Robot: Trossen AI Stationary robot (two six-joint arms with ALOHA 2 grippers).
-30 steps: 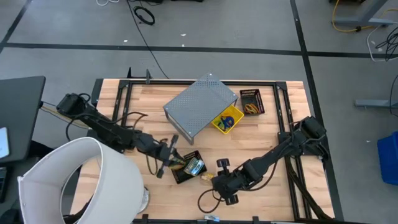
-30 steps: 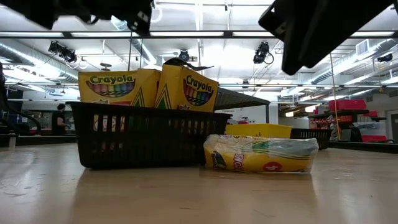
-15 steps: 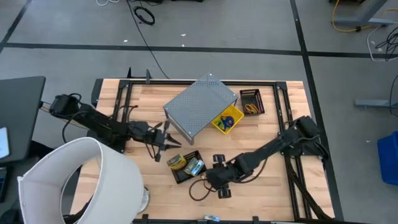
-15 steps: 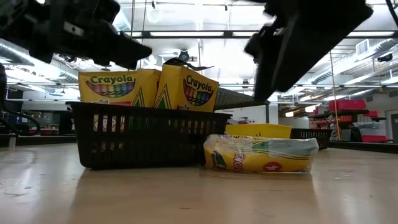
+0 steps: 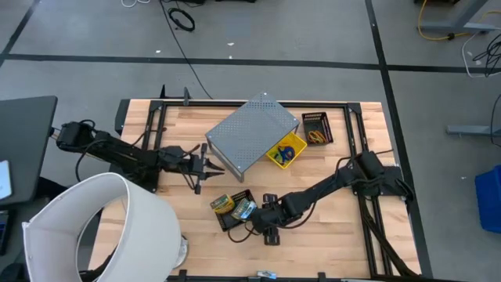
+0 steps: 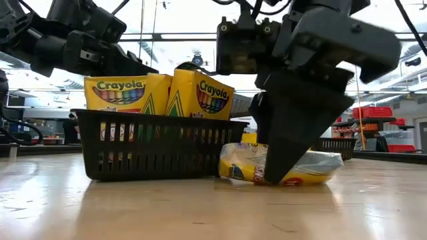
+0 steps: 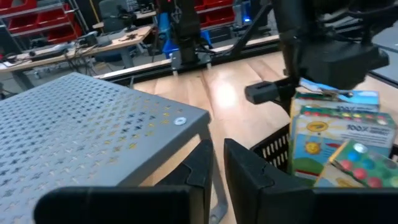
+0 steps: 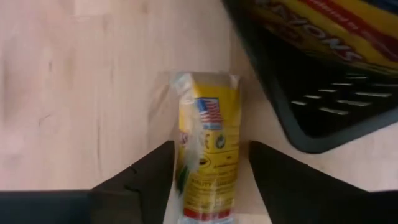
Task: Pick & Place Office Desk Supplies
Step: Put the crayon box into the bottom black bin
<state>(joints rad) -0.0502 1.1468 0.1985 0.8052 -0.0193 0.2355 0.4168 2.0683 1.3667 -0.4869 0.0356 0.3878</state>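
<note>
A plastic-wrapped yellow crayon packet (image 8: 207,146) lay flat on the wooden table (image 5: 329,235), just beside the black mesh basket (image 6: 160,150). The right gripper (image 8: 208,180) stood over it, fingers spread wide to either side, not closed on it. The low view showed the two upright boxes (image 6: 160,93) in the basket, both marked "Crayola". The left gripper (image 7: 217,162), jaws nearly together and empty, hovered by the grey perforated box (image 5: 250,133). A white cylinder (image 5: 102,227) filled the high view's corner.

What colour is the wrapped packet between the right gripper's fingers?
Mainly yellow packet, under clear wrap; the right wrist view shows it best.
</note>
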